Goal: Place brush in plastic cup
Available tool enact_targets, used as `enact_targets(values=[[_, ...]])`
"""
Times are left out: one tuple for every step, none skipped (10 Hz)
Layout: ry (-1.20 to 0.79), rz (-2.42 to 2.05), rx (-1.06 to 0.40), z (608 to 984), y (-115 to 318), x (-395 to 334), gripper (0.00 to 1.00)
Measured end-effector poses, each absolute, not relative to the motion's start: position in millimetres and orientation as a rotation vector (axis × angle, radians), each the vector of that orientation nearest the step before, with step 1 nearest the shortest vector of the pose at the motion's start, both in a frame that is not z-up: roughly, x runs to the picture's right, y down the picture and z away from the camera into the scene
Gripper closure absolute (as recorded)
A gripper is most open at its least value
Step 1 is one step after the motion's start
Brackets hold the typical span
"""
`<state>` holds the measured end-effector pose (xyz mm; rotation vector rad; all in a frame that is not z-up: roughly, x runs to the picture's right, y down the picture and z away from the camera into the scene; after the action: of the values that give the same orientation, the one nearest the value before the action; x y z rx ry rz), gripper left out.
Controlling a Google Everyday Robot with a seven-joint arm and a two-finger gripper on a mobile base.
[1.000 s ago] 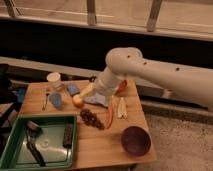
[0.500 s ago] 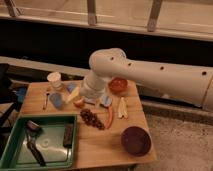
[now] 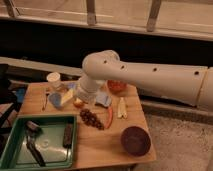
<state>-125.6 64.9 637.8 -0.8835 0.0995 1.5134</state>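
Note:
The brush (image 3: pixel 34 145) lies in the green tray (image 3: pixel 20 119) at the front left of the table, its greyish head toward the back and its dark handle pointing to the front. The white plastic cup (image 3: pixel 53 80) stands upright at the table's back left corner. My gripper (image 3: pixel 82 96) hangs at the end of the thick white arm over the middle of the table, right of the cup and behind the tray. It is mostly hidden by the wrist, it stands open, and nothing shows in it.
A short dark-brown block (image 3: pixel 67 135) lies in the tray beside the brush. On the table are a blue object (image 3: pixel 55 100), a yellow piece (image 3: pixel 66 96), a blue cloth (image 3: pixel 103 99), a red bowl (image 3: pixel 117 86), a dark snack pile (image 3: pixel 91 119) and a maroon bowl (image 3: pixel 135 140).
The arm has swung left across the table, bringing the wrist and gripper closer to the cup side. The brush and the cup have not moved.

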Motion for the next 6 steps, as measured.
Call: enact_targets(values=[[0.076, 1.492, -0.885, 641, 64, -150, 0.2], [0.048, 1.465, -0.891, 646, 63, -181, 0.2], [0.03, 1.442, -0.899, 649, 62, -203, 0.2], [0.008, 1.415, -0.912, 653, 63, -228, 0.2], [-0.014, 1.385, -0.936, 658, 66, -256, 0.2], [-0.029, 1.347, -0.966, 660, 73, -279, 0.2]])
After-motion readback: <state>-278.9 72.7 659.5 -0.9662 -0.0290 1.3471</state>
